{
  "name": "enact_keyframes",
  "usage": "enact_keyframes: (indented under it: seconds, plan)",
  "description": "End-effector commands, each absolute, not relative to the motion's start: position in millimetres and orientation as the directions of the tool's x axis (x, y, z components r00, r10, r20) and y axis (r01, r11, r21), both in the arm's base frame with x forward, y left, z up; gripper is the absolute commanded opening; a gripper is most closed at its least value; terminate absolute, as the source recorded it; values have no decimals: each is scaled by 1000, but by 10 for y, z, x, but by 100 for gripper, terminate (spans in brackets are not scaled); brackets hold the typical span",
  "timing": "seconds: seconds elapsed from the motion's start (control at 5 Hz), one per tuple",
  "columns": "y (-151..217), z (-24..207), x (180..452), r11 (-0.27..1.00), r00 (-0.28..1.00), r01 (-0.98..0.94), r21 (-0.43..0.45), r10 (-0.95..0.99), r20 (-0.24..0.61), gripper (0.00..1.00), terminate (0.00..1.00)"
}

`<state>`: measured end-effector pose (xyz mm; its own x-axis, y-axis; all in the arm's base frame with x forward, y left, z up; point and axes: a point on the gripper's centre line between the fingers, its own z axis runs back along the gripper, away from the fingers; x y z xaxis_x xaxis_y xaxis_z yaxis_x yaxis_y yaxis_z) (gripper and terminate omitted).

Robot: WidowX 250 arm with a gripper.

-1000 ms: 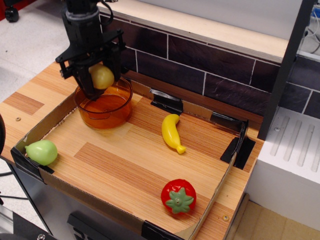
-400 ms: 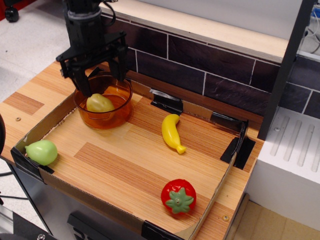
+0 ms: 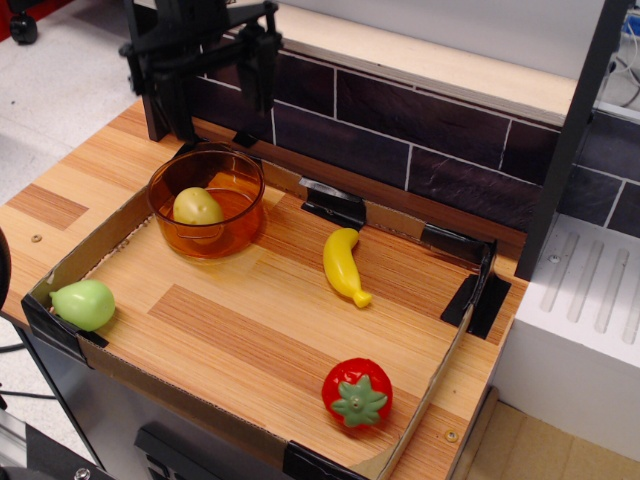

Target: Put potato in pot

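The dull-yellow potato (image 3: 197, 206) lies inside the amber-orange pot (image 3: 243, 221) at the back left of the wooden tray. My gripper (image 3: 216, 108) hangs above and behind the pot, clear of its rim. Its black fingers (image 3: 264, 72) stand wide apart and hold nothing.
A yellow banana (image 3: 342, 264) lies mid-tray. A red tomato-like toy (image 3: 357, 392) sits near the front edge. A light green pear (image 3: 83, 304) rests in the front left corner. A low cardboard wall (image 3: 441, 366) rims the tray. A dark tiled wall (image 3: 400, 135) stands behind.
One second ago the gripper held the potato over the pot. It let go, the potato dropped into the pot, and the open gripper has risen up and back.
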<state>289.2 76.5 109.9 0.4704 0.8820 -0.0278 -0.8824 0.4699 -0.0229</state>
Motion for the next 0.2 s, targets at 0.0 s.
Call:
enact_keyframes:
  seconds: [0.0]
  plan:
    - [748,1291,2899,473,473,-878,-69,881,17,100,100]
